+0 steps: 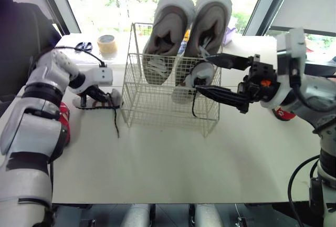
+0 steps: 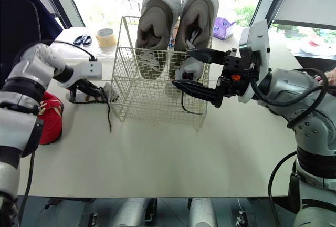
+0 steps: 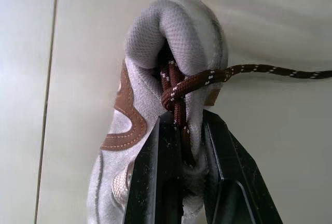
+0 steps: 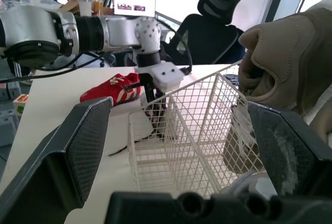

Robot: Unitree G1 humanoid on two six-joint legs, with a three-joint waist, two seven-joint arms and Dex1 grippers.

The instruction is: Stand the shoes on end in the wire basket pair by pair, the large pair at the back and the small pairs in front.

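Far left: a red shoe (image 1: 63, 121) lies at the table (image 1: 173, 169) edge, beside the left arm and apart from the work.

Left gripper (image 3: 185, 123): clamped on a small grey shoe (image 3: 181, 32) at the tongue, with the brown lace (image 3: 270, 70) caught between the fingers. The shoe lies on the table just left of the wire basket (image 1: 157, 111). Holding at the tongue likely lets the shoe be tipped heel-down or toe-down for standing. The loose lace trails across the table toward the basket's front corner. Judged risk: it snags on the wire during the lift.

Behind this, a tape roll (image 1: 107, 44) and scissors (image 1: 82, 47) sit near the window, well clear of the transfer path.

Basket: the large pair (image 1: 207, 22) stands on end against the back, heels rising above the rim, as the task requires. The front left section appears free. The top is open, so entry is from above, over the front rim.

Front right section: a small shoe in the basket (image 1: 203, 71) stands on end.

Right gripper (image 2: 180, 68): fingers spread wide at that shoe's level, one above it and one below. Whether they touch it cannot be told. Open table to the right allows withdrawal.
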